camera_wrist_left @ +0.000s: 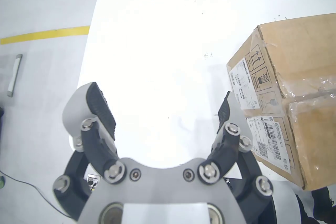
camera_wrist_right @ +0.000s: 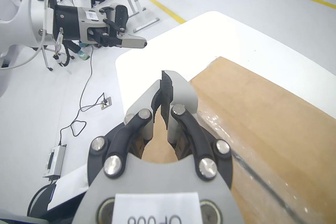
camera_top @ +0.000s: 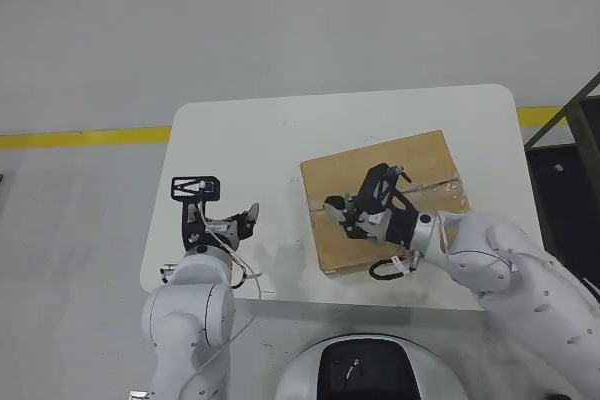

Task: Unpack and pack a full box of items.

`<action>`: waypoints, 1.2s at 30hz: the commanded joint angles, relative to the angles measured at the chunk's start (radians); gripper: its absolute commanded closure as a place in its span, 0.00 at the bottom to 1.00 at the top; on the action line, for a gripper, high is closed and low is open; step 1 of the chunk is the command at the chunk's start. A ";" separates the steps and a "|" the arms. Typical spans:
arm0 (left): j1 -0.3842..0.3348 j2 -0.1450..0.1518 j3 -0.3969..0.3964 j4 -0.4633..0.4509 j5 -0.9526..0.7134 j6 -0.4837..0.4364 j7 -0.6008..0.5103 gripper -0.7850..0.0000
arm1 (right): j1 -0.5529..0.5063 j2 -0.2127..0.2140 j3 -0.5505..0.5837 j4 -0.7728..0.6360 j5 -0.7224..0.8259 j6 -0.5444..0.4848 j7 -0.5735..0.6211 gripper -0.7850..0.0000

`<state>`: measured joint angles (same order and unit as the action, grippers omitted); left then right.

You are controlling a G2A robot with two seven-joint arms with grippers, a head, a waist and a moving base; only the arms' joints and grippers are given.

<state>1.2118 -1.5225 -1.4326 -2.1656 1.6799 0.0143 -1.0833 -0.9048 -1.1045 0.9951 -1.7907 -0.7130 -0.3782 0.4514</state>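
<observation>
A brown cardboard box lies on the right half of the white table, its flaps closed under clear tape. White labels cover the box on the side that faces my left gripper. My right gripper hovers over the box top near its left edge. In the right wrist view the right gripper is shut, pads together with nothing between them, just above the box. My left gripper stands open over bare table, left of the box and apart from it; the left gripper is near the table's front left.
The table has bare room left of and behind the box. The box sits close to the table's front edge. A dark metal rack stands off the table's right side. Cables and a power box lie on the floor.
</observation>
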 commanded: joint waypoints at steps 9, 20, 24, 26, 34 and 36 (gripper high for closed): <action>0.000 0.000 0.000 0.000 0.000 0.000 0.000 0.00 | -0.016 -0.009 -0.006 0.086 -0.011 0.056 0.010 1.00; 0.000 0.000 0.000 0.000 0.000 0.000 0.000 0.00 | -0.175 0.032 0.200 -0.008 -0.024 0.080 0.054 1.00; 0.000 0.000 0.000 0.000 0.000 0.000 0.000 0.00 | -0.244 0.048 0.300 -0.048 -0.023 0.084 0.068 1.00; 0.000 0.000 0.000 0.000 0.000 0.000 0.000 0.00 | -0.280 0.055 0.357 -0.062 -0.018 0.092 0.068 1.00; 0.000 0.000 0.000 0.000 0.000 0.000 0.000 0.00 | -0.427 0.080 0.596 -0.097 0.012 0.109 0.074 1.00; 0.000 0.000 0.000 0.000 0.000 0.000 0.000 0.00 | -0.467 0.084 0.657 -0.102 0.026 0.127 0.067 1.00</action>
<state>1.2119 -1.5225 -1.4327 -2.1656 1.6799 0.0143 -1.0833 -1.3484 -1.0225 1.6142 -1.8892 -0.6951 -0.2618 0.5213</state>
